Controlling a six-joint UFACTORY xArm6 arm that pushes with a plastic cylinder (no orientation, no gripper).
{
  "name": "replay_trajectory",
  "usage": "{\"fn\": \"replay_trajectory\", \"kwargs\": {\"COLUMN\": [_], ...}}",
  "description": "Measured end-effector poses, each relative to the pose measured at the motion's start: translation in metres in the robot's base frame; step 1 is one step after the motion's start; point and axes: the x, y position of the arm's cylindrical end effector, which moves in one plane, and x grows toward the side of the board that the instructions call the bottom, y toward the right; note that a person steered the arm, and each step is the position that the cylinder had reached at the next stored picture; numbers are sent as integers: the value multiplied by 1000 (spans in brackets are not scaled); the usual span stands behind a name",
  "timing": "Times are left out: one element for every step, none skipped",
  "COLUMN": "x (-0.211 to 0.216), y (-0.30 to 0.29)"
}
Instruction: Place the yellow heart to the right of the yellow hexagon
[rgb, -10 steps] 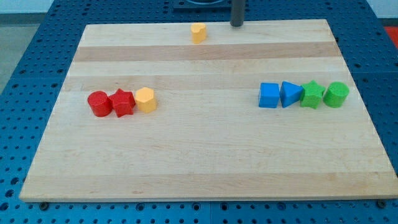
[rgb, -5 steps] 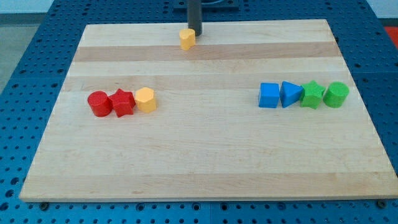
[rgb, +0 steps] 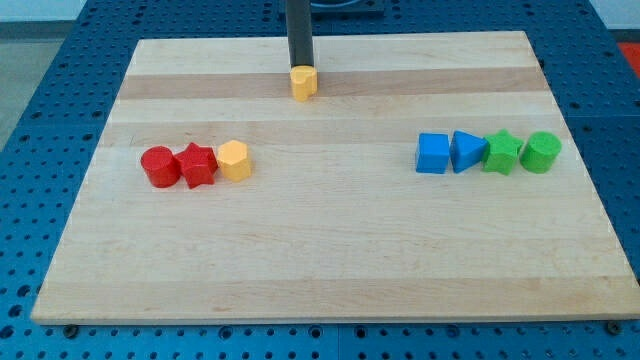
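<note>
The yellow heart lies near the view's top, left of centre, on the wooden board. My tip touches the heart's top edge, directly behind it. The yellow hexagon sits at the view's left, at the right end of a row with a red star and a red cylinder. The heart is above and to the right of the hexagon, well apart from it.
At the view's right a row holds a blue cube, a blue triangle, a green star and a green cylinder. The board rests on a blue perforated table.
My tip moved left along the board's top edge and ended behind the yellow heart. The heart shifted left and towards the view's bottom. The other blocks stayed put.
</note>
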Motion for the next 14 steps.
{"fn": "replay_trajectory", "kwargs": {"x": [12,17,28,42,60,79,98,107,82,74,83,95,112,123], "y": [6,20,30,29,28,27,25,19,10,-10,-10,-10,-10,-10]}}
